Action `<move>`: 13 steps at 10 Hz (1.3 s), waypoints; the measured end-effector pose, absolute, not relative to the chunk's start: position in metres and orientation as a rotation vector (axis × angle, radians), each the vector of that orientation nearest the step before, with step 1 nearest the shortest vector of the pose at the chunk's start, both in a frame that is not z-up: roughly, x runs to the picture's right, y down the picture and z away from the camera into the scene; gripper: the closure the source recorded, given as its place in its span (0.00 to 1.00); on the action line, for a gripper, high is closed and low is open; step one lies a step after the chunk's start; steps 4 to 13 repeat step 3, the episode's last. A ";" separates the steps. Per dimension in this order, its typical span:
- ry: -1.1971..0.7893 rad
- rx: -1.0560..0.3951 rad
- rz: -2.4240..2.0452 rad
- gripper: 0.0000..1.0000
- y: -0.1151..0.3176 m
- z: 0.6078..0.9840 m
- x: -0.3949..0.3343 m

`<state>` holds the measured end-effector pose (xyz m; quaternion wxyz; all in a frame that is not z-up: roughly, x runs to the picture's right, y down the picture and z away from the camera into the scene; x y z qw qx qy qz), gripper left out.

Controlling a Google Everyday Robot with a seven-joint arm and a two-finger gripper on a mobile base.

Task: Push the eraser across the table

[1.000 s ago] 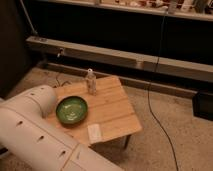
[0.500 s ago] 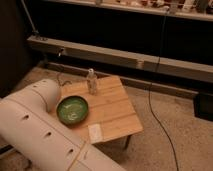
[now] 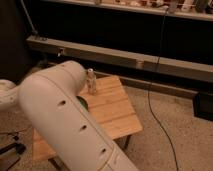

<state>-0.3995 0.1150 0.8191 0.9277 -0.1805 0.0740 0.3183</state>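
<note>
Arm (image 3: 60, 120): bulky white segmented link with small oval recesses along its side, entering from the left edge and running diagonally down to the bottom edge, rounded joint uppermost near the table's far left corner; covers most of the left and front of the tabletop. Gripper: outside the camera view, position beyond the frame, released or clenched state impossible to tell. Table (image 3: 117, 112): low, square, light wooden plank top, thin dark legs, standing on a speckled floor (image 3: 175, 145); right half and far edge exposed, a strip of the front left corner showing under the arm. Eraser: not discernible anywhere on the exposed wood; place relative to the gripper cannot be told, much of the top being masked by the arm. Bottle (image 3: 91, 81): small, clear, upright, near the table's far edge, just beside the arm's upper joint. Bowl (image 3: 83, 104): green, only a thin sliver of rim showing at the arm's edge, contents hidden. Cable (image 3: 159, 120): dark, hanging down past a long grey rail (image 3: 150, 62) and trailing over the floor to the right of the table, apart from it. Dark box (image 3: 204, 106): on the floor at the right edge, well apart from the table.
</note>
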 end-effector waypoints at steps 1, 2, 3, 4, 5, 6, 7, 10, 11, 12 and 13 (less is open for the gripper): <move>0.178 -0.351 0.695 1.00 0.107 0.817 -0.384; 0.210 -0.331 0.742 0.99 0.098 0.818 -0.366; 0.249 -0.307 0.815 0.94 0.087 0.820 -0.344; 0.249 -0.307 0.815 0.94 0.087 0.820 -0.344; 0.249 -0.307 0.815 0.94 0.087 0.820 -0.344; 0.249 -0.307 0.815 0.94 0.087 0.820 -0.344; 0.249 -0.307 0.815 0.94 0.087 0.820 -0.344; 0.249 -0.307 0.815 0.94 0.087 0.820 -0.344; 0.249 -0.307 0.815 0.94 0.087 0.820 -0.344; 0.249 -0.307 0.815 0.94 0.087 0.820 -0.344; 0.249 -0.307 0.815 0.94 0.087 0.820 -0.344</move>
